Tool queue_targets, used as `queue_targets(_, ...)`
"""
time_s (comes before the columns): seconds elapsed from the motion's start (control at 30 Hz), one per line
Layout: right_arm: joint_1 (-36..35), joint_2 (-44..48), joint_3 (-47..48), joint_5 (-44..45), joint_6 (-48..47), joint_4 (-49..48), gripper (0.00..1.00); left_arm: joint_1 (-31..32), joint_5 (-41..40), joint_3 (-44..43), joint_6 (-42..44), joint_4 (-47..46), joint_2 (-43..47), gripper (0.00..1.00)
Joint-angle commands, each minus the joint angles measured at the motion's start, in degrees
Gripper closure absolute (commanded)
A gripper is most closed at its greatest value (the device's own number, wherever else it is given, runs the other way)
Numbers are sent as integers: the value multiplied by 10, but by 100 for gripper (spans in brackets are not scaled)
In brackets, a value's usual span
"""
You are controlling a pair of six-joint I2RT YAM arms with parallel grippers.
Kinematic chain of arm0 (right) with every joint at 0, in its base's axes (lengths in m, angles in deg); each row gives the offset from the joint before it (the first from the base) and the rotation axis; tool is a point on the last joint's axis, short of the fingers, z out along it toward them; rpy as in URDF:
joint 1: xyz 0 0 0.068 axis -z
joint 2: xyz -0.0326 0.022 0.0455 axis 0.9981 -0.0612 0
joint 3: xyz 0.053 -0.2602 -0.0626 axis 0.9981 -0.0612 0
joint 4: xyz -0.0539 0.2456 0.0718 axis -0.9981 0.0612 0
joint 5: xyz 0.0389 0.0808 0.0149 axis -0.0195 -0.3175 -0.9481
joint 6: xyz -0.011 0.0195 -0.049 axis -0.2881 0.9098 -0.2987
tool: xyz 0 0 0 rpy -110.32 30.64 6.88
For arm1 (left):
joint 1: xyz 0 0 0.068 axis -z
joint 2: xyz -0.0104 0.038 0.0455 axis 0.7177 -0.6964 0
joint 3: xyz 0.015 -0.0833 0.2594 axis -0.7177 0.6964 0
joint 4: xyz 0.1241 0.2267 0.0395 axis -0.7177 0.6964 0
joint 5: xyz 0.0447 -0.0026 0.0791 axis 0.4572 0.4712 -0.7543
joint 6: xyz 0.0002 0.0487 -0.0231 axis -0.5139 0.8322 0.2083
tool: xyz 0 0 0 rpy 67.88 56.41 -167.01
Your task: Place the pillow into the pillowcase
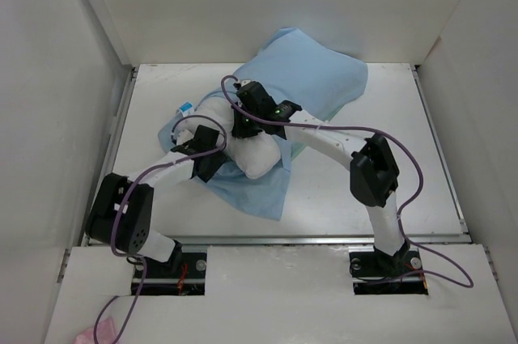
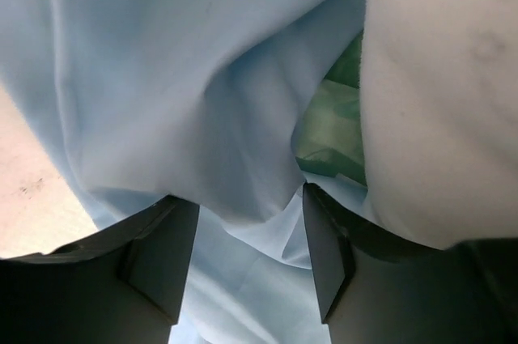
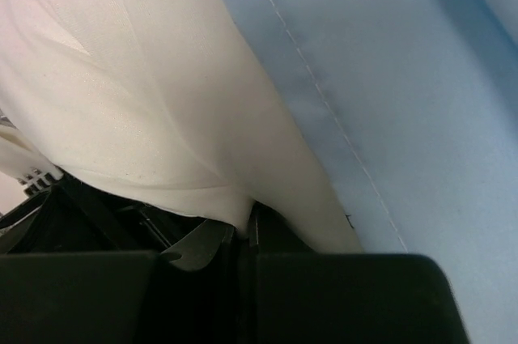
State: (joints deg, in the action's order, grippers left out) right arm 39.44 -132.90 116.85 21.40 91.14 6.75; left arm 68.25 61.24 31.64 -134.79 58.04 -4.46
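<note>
Both arms bend inward toward frame center. The left gripper [image 1: 184, 135], left of center, is half-closed on the pillowcase [image 1: 324, 77]. The right gripper [image 1: 241, 124], at center, pinches the pillow [image 1: 259, 158].

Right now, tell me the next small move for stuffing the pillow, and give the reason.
Probably push the right gripper, shut on a pinch of the pillow, a little toward the far end of the pillowcase. Much of the pillow lies bare outside the case. The left gripper has its fingers astride a fold of the blue cloth, which looks placed to hold the mouth back.
</note>
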Motion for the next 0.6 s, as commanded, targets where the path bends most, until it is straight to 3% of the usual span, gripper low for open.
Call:
queue_targets(0.0,22,34,-7,55,1,-13,100,2,-38,-29,0,11,46,48)
queue_targets(0.23,22,40,-12,50,1,-13,100,14,-85,-35,-60,39,22,45)
queue_targets(0.57,22,51,-30,19,7,-20,100,38,-78,-72,-81,-21,-80,48)
